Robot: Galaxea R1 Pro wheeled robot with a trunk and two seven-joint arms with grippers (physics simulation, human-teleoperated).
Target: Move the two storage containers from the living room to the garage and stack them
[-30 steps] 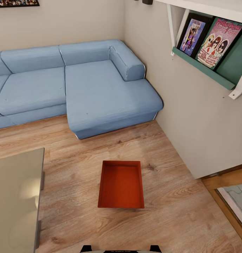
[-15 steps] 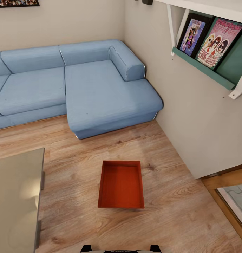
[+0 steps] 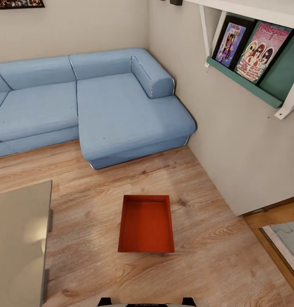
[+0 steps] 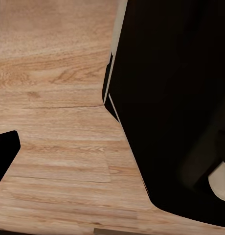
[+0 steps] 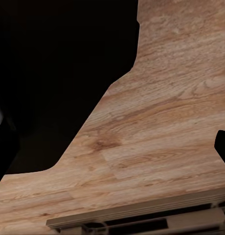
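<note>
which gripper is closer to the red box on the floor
Cannot tell left from right: the red box lies straight ahead of the robot's base, and both wrist views look at wood floor beside its dark body.

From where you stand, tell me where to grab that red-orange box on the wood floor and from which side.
Probably best gripped by its two long side walls, one gripper on each, coming down from above. The storage container sits flat and lidless on the plank floor, its short edge facing the robot and its thin upright rims exposed all round.
</note>
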